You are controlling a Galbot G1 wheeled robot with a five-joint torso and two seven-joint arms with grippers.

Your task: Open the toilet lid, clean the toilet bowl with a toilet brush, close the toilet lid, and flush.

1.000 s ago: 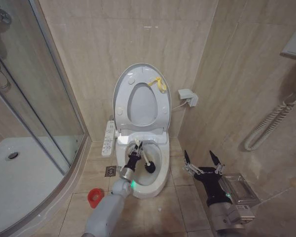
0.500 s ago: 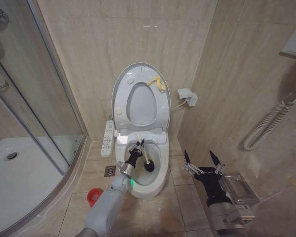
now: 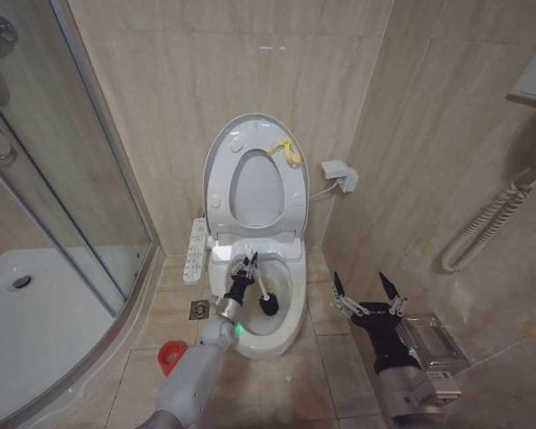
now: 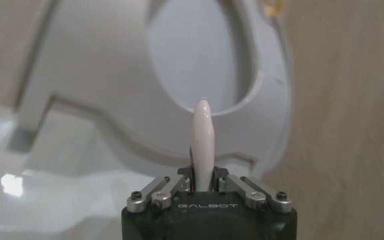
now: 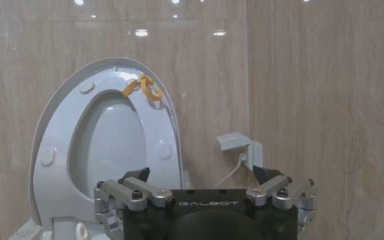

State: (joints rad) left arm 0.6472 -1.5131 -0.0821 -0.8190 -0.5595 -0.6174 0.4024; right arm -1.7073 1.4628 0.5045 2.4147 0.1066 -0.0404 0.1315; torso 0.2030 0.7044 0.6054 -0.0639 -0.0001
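The toilet lid [image 3: 221,165] stands raised against the wall with the seat, a yellow loop tag [image 3: 287,152] near its top. Below it the white toilet bowl [image 3: 270,345] is open. My left gripper [image 3: 247,267] is over the bowl, shut on the toilet brush's thin white handle [image 4: 203,135]. The black bristle head [image 3: 269,305] is down inside the bowl. In the left wrist view the handle sticks out between the fingers of the left gripper [image 4: 204,181]. My right gripper [image 3: 368,291] hangs open to the right of the toilet, facing the lid [image 5: 58,150] and holding nothing.
A red brush holder [image 3: 171,357] sits on the floor left of the bowl, near a floor drain [image 3: 201,309]. The glass shower door [image 3: 71,179] and shower tray [image 3: 36,331] close the left side. A clear box [image 3: 433,344] and a coiled hose [image 3: 487,228] are on the right.
The left arm has shifted slightly and the brush head has moved a little inside the bowl. The right arm has stayed put. The camera has drifted slightly.
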